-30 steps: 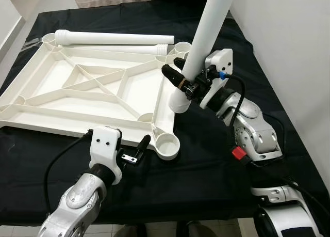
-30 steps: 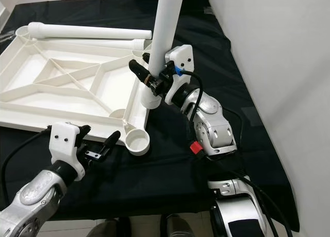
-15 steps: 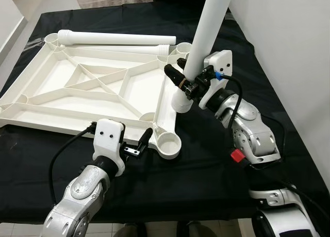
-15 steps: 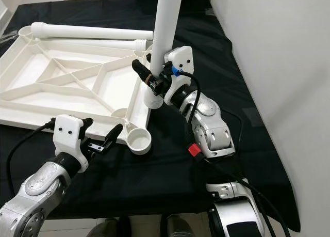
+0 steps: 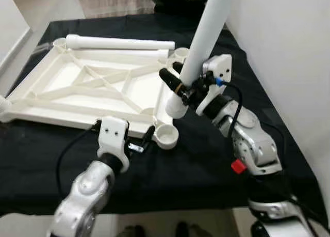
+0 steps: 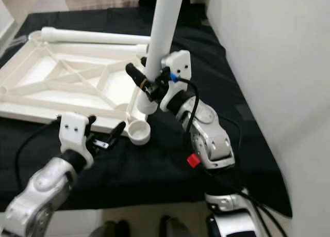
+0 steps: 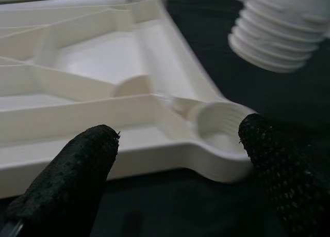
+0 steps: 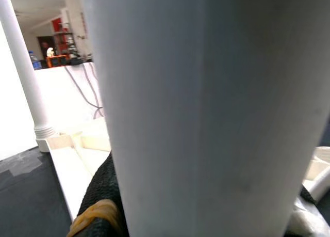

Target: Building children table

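While hidden overhead, socket threads [image 7: 227, 118] visible.

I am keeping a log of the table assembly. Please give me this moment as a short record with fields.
surface: black cloth
table top: white table top, lying underside up, ribs showing
near corner socket: round threaded socket, no leg in it
right tool: right tool shut on a white leg, held tilted, threaded end above and beside the socket
left tool: left tool open, by the table top's near edge beside the socket
spare leg: another leg lying along the far edge
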Robot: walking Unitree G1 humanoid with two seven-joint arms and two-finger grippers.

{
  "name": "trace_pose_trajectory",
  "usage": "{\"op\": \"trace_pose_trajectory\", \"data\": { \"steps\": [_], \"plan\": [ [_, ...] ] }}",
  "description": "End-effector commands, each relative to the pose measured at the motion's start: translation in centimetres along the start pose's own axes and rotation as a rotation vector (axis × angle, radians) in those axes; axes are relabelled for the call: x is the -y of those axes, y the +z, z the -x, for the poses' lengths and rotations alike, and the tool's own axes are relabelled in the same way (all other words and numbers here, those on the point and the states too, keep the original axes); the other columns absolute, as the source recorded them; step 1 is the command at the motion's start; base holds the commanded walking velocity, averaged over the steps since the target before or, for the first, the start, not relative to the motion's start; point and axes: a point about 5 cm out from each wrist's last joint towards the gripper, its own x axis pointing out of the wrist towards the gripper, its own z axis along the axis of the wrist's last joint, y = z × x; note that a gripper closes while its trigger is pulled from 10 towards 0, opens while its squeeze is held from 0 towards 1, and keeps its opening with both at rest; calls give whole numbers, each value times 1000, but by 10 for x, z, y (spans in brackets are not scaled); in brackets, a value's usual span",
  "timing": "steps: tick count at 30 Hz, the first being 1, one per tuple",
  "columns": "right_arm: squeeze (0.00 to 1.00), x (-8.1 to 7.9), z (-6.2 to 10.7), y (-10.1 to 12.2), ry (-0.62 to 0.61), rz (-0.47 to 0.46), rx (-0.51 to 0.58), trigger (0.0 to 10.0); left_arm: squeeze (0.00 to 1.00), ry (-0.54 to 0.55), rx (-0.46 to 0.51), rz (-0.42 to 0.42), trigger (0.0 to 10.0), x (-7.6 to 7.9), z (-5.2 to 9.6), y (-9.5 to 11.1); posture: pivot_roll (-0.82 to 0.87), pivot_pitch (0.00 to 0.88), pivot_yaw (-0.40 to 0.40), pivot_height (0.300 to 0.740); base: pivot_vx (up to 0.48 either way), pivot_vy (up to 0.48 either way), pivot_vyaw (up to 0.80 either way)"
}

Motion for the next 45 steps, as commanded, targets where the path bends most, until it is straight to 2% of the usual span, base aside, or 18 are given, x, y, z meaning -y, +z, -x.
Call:
{"op": "trace_pose_trajectory", "data": {
  "steps": [1,5,10,17,23,25,27,34,36,38,39,40,42,43,45],
  "plan": [
    [0,-6,-1,3,23,-2,13,10000,0,6,-18,-7,10000,-2,2,-5,20,157,-27,740,251,0,0],
    [0,-7,-1,2,19,4,2,10000,0,5,-14,11,10000,-2,2,-7,20,160,-27,740,0,0,0],
    [0,-8,6,-7,9,40,-60,10000,0,-22,-33,24,10000,-4,9,-24,11,159,-19,740,0,0,800],
    [0,-8,9,-12,-6,29,-89,10000,0,9,-112,37,10000,-4,19,-48,13,158,-14,740,0,0,800],
    [0,-5,9,-14,-59,4,-81,10000,0,-9,-123,8,10000,-1,28,-56,18,157,-9,740,0,0,800],
    [0,0,9,-15,-103,22,-82,10000,0,-14,-114,-2,10000,-1,28,-54,21,161,-9,740,0,0,613],
    [0,11,7,-20,-187,49,-104,10000,0,-29,-88,-13,10000,1,26,-49,23,173,-7,740,0,0,0],
    [0,23,-2,-22,-190,78,-112,10000,0,-54,-59,-8,10000,0,23,-46,26,199,-5,740,0,0,0],
    [0,31,-9,-18,-159,87,-107,10000,0,-85,-34,0,10000,2,23,-43,29,218,-8,740,0,0,0],
    [0,47,-14,-12,-181,139,-107,10000,0,-113,-20,-9,10000,6,25,-40,36,235,-10,740,0,0,0],
    [0,47,-14,-12,-181,139,-107,10000,0,-113,-20,-9,10000,6,25,-40,36,235,-10,740,0,0,0],
    [0,58,-14,-8,-209,166,-114,10000,0,-128,-18,-11,10000,8,27,-40,39,253,-12,740,0,0,0],
    [0,71,-15,0,-159,151,-108,10000,0,-169,-9,-9,10000,15,32,-37,47,275,-9,740,0,0,0],
    [0,75,-11,11,-71,114,-57,10000,0,-192,-7,-8,10000,19,37,-35,56,293,-4,740,0,0,0],
    [0,81,-9,16,-42,112,-40,10000,0,-189,-11,-1,10000,19,38,-34,59,301,-2,740,0,0,0]
  ]
}}
